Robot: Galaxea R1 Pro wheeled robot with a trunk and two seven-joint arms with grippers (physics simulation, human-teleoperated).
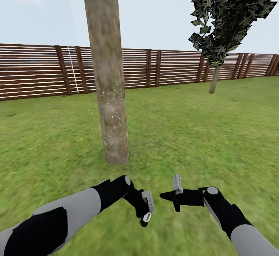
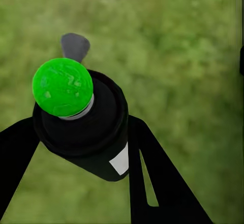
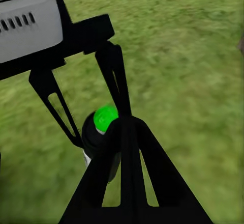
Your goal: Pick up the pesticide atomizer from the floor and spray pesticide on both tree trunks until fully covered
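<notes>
Now the left gripper (image 2: 81, 147) is clamped around the atomizer (image 2: 84, 122), whose green tip (image 2: 62, 86) points at grass, not bark. Ahead of both grippers stands the trunk (image 1: 109, 93), upright, speckled low down, slightly nearer the left. The right gripper (image 1: 170, 194): spread unclear.

I get flat, bright daylight with no cast shadows or glare. The grass (image 1: 186, 132) smears toward my head view's lower edge and blurs soft in both wrist views
</notes>
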